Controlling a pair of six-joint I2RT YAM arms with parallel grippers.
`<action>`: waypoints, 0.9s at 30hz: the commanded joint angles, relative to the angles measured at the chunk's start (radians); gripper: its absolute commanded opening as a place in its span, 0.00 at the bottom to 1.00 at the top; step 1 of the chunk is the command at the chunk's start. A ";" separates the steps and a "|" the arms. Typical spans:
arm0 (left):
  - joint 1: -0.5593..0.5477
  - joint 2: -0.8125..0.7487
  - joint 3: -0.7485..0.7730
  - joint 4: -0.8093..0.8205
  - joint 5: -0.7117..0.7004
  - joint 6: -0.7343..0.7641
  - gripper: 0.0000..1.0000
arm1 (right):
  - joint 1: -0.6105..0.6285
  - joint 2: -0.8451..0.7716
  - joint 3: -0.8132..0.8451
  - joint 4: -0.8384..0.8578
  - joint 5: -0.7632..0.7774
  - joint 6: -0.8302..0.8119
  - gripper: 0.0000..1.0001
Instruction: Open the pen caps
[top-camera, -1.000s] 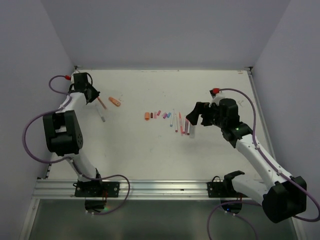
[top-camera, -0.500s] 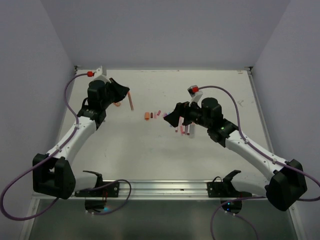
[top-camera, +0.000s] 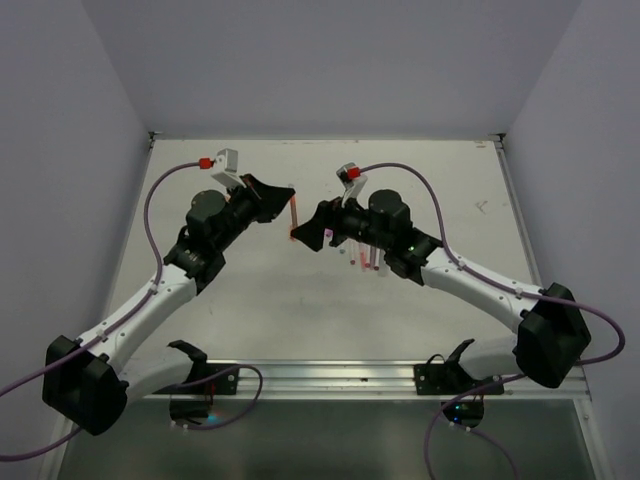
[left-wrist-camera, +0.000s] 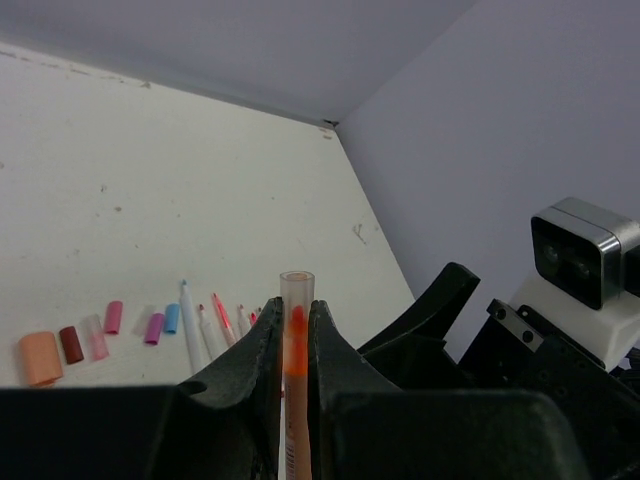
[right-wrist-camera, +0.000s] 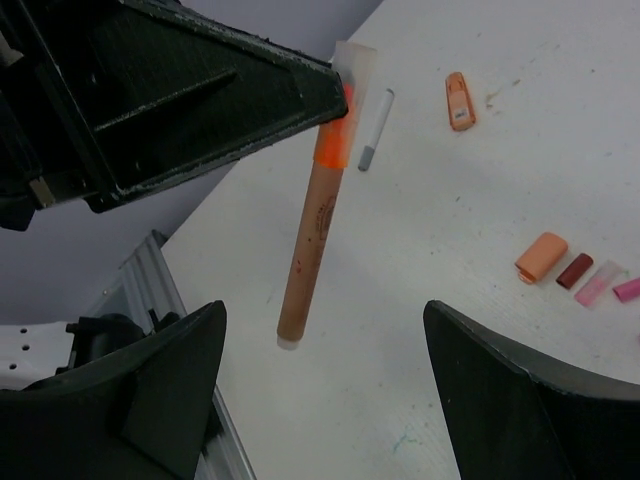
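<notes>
I am clamping my left gripper (left-wrist-camera: 296, 322) on an orange pen (right-wrist-camera: 312, 230), its jaws pressing together on the clear cap (left-wrist-camera: 297, 288), which is sitting on the pen's upper end. The pen is hanging in the air over the middle of the table (top-camera: 250, 300), nearer the far edge than the near one. It is tilting a little, with its lower end free and touching nothing. I am holding my right gripper (top-camera: 308, 233) just beside it, jaws standing wide apart and gripping nothing. In the right wrist view the pen's lower end is showing between those jaws, but I cannot tell whether it is really sitting inside the gap. A row of loose pieces is lying across the middle of the table, partly hiding under my right arm. It is running from an orange cap (right-wrist-camera: 541, 256) through a red cap (right-wrist-camera: 575, 270), a pale cap (right-wrist-camera: 597, 283), a pink cap (left-wrist-camera: 113, 316), a purple cap (left-wrist-camera: 154, 327) and a blue cap (left-wrist-camera: 172, 318) to several thin pens (left-wrist-camera: 190, 338) lying side by side. Beyond the held pen, toward the left edge and well apart from the row, a short orange marker (right-wrist-camera: 457, 100) and a white pen (right-wrist-camera: 376, 130) with a grey tip are lying flat.
</notes>
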 joint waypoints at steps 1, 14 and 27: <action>-0.034 -0.026 -0.022 0.101 -0.038 -0.017 0.00 | 0.020 0.026 0.060 0.096 0.012 0.002 0.82; -0.082 -0.043 -0.050 0.149 -0.047 -0.019 0.00 | 0.037 0.066 0.073 0.103 -0.003 -0.008 0.13; -0.079 0.035 0.112 -0.021 0.141 0.104 0.53 | 0.037 0.007 0.070 -0.087 0.003 -0.165 0.00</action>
